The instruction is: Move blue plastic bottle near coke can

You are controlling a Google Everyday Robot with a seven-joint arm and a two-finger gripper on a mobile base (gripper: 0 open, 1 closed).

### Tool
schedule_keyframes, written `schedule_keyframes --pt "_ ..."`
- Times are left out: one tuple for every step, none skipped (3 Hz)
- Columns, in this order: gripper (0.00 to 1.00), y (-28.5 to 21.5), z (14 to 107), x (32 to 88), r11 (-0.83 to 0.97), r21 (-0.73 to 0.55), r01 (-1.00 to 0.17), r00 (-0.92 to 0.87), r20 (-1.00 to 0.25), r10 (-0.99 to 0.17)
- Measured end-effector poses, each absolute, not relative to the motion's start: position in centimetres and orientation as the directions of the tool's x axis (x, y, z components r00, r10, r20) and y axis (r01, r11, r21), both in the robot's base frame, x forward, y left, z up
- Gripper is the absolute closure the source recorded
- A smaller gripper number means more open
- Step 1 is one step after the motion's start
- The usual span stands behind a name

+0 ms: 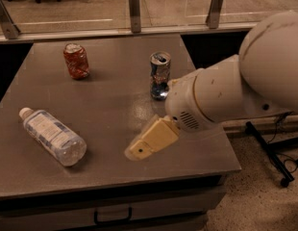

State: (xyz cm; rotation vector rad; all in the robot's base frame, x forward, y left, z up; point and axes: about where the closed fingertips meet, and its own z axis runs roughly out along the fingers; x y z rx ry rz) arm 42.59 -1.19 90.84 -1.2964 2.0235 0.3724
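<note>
the claw hangs over the front part of the tabletop; whether it is apart or together cannot be told. the blue plastic bottle lies on its side left of the claw, apart from it. the coke can stands beyond and left of the claw, well apart from the bottle. 1 taller can stands behind the claw.

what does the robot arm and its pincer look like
The arm is bulky, rounded, off-white shells with small dark specks and a slotted vent grille near the wrist. The pincer, above the table's front right, is a tan, blocky wedge with one dark dot.
</note>
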Motion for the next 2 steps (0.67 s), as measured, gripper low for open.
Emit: schedule_keyframes --pt "0.00 3.35 91.42 42.40 0.485 -0.131 -0.865 -0.248 -0.728 -0.639" --pt "0.00 3.91 92.03 42.62 0.495 -0.141 -0.858 -0.240 -0.740 -0.628"
